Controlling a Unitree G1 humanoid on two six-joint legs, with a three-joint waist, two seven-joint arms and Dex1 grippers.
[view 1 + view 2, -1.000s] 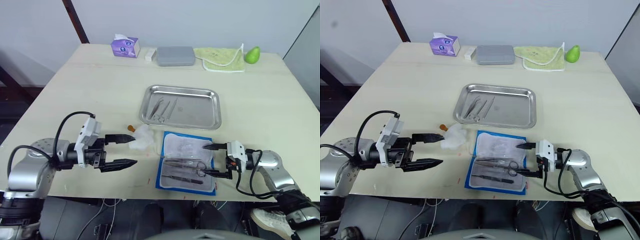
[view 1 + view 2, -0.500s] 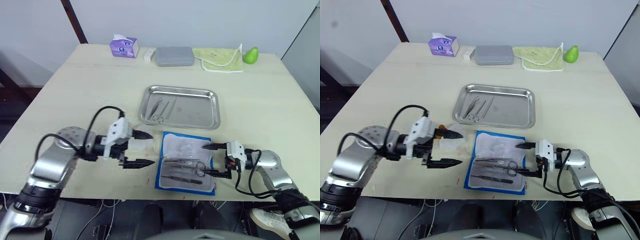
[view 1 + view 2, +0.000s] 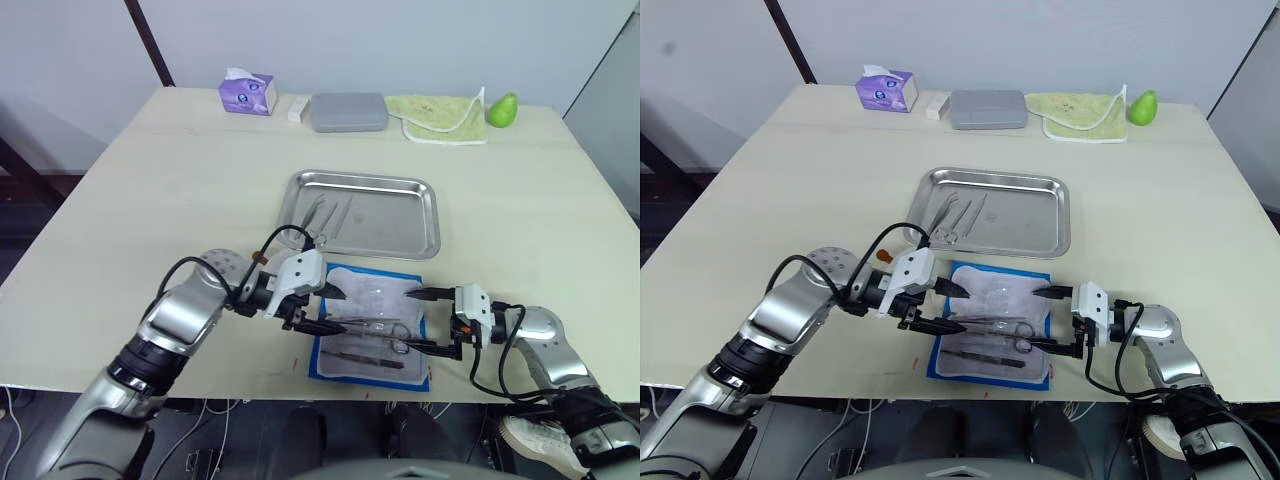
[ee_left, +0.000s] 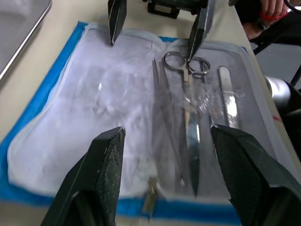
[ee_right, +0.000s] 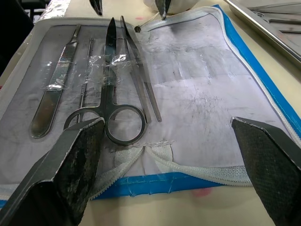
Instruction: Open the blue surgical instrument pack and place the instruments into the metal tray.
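The blue pack (image 3: 372, 318) lies open at lower centre, below the tray (image 3: 362, 212). Scissors (image 5: 116, 101) run lengthwise between both spread grippers, left (image 3: 322, 306) and right (image 3: 428, 320); rings toward right.

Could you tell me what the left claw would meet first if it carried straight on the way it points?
The left claw, open, points across the open pack. It would likely meet the scissors first; how high it sits above the pack is unclear.

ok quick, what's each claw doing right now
Left claw: open, empty, at the left edge of the opened blue pack.
Right claw: open, empty, at the pack's right edge, near the scissors.
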